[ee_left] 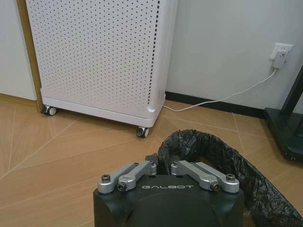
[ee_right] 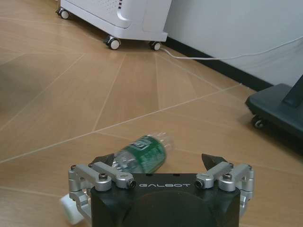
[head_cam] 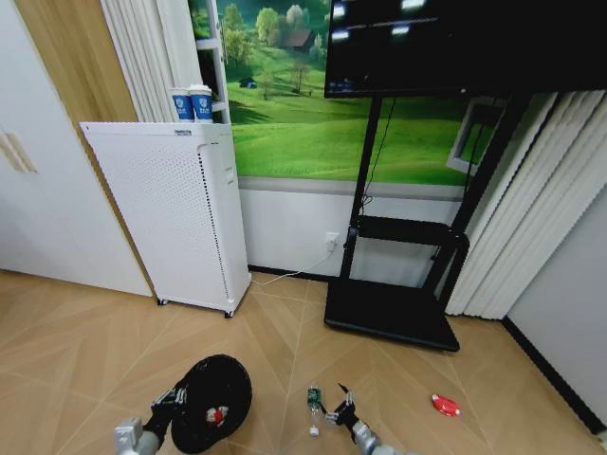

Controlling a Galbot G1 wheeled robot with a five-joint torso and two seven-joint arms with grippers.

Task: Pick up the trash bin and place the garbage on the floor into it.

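The left gripper [head_cam: 178, 396] seemingly pinches the bin [head_cam: 211, 402] rim to carry it, while the right gripper [ee_right: 161, 165], jaws wide, is beside the bottle [ee_right: 141, 154].

indoor demo room | wood floor [head_cam: 85, 332]; wheeled TV stand [head_cam: 398, 303]; landscape mural [head_cam: 285, 104]; white perforated unit [head_cam: 171, 213]

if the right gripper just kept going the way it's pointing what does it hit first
Most likely the plastic bottle, lying on the floor by the right gripper's left finger; depth is hard to judge.
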